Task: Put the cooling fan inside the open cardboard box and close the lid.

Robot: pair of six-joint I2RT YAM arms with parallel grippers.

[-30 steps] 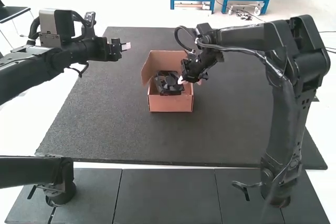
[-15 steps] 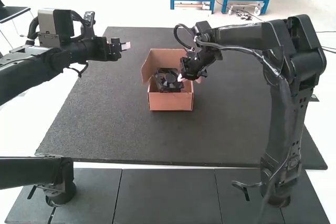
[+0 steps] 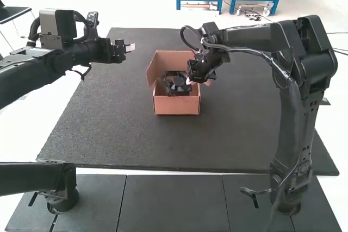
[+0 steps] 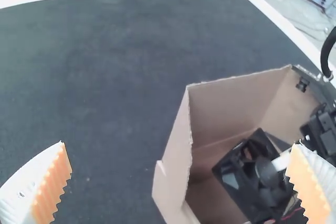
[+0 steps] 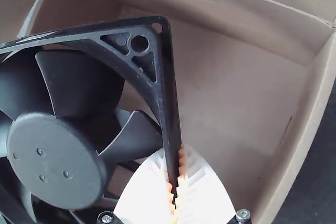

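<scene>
An open brown cardboard box [image 3: 176,104] stands mid-mat, its flaps raised. The black square cooling fan [image 3: 174,83] is tilted inside the box's opening. My right gripper [image 3: 191,79] is shut on the fan's frame edge; in the right wrist view the white ribbed fingers [image 5: 197,182] pinch the thin rim of the cooling fan [image 5: 68,140] above the box's inside wall [image 5: 231,114]. My left gripper [image 3: 126,48] hovers open to the left of the box, above the mat. In the left wrist view its orange-padded fingertips [image 4: 50,182] frame the cardboard box [image 4: 210,124] and the cooling fan [image 4: 257,179].
A dark rubber mat [image 3: 109,123] covers the table, with bare room around the box on all sides. The right arm's upright links [image 3: 299,134] stand at the mat's right edge.
The right gripper has shifted slightly with the fan, which still sits in the box. The left arm has kept still.
</scene>
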